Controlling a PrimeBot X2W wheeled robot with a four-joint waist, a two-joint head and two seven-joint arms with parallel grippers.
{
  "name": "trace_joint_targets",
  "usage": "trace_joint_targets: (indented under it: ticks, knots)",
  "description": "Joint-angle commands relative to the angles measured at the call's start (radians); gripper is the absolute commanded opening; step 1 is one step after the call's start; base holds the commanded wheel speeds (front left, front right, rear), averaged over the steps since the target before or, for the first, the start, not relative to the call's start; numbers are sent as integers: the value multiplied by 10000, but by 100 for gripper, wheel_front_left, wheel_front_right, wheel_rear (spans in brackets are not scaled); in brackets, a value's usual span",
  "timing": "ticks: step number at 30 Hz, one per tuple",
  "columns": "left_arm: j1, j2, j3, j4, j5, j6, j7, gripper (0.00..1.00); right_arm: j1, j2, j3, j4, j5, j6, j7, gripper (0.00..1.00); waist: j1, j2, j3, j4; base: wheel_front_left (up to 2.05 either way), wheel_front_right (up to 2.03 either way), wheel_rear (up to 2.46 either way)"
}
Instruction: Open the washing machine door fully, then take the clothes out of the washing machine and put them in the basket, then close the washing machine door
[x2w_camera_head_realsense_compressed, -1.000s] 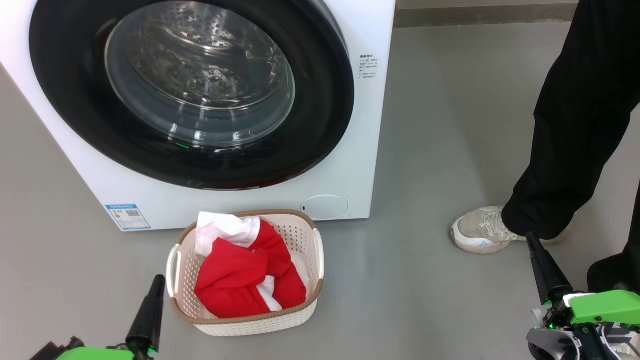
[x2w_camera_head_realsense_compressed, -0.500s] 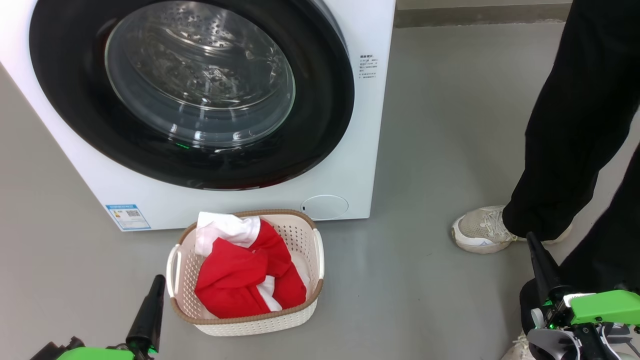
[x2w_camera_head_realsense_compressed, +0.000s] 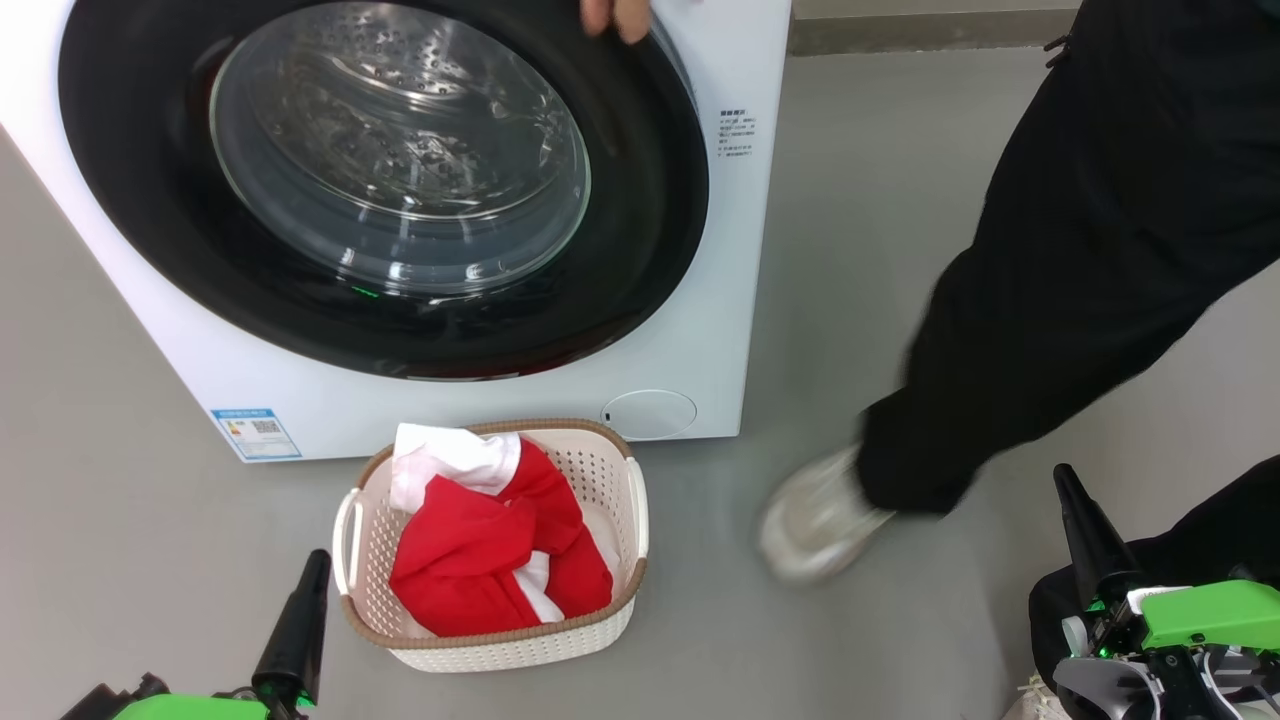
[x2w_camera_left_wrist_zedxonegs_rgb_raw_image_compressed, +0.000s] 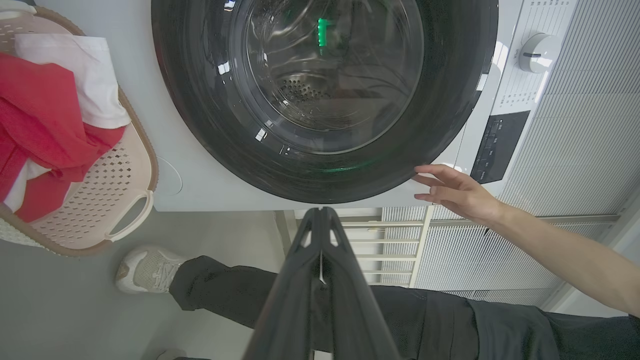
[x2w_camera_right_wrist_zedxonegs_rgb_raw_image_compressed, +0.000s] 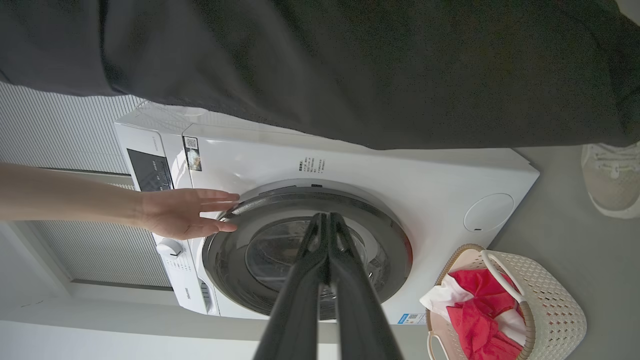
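Since half a second ago the person has stepped in: their shoe (x2w_camera_head_realsense_compressed: 815, 515) has slid left toward the middle of the frame and is blurred, and their hand (x2w_camera_head_realsense_compressed: 615, 18) now shows at the top edge, on the washing machine door (x2w_camera_head_realsense_compressed: 640, 200). Neither arm has budged.

Nearest, at lower left, the left gripper (x2w_camera_head_realsense_compressed: 316, 562) has its fingers pressed together with nothing in them. Same deal for the right gripper (x2w_camera_head_realsense_compressed: 1062, 478) at lower right. The basket (x2w_camera_head_realsense_compressed: 500, 637) sits bottom centre, just right of the left gripper and well apart from the right one, with the red and white clothes (x2w_camera_head_realsense_compressed: 480, 560) piled inside. Behind it, the washing machine (x2w_camera_head_realsense_compressed: 740, 250) fills the upper left, door apparently shut, well beyond both grippers.

Looks basically done to me. The worry is the dark trouser leg (x2w_camera_head_realsense_compressed: 1050, 300) right beside the right gripper: any swing of that arm could hit it. And if that hand pulls the door open, the closing step is undone.
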Motion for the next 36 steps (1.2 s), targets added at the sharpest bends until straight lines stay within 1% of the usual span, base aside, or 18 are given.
trace_joint_targets:
  ticks: [1,36]
  knots:
    - [-410,106,358,-202,119,-69,37,0,-438,-89,165,-242,-90,-6,71,0,0,0,0,0,0,0,0]
    - [-410,104,362,-202,122,-69,40,0,-439,-86,160,-242,-94,-6,75,0,0,0,0,0,0,0,0]
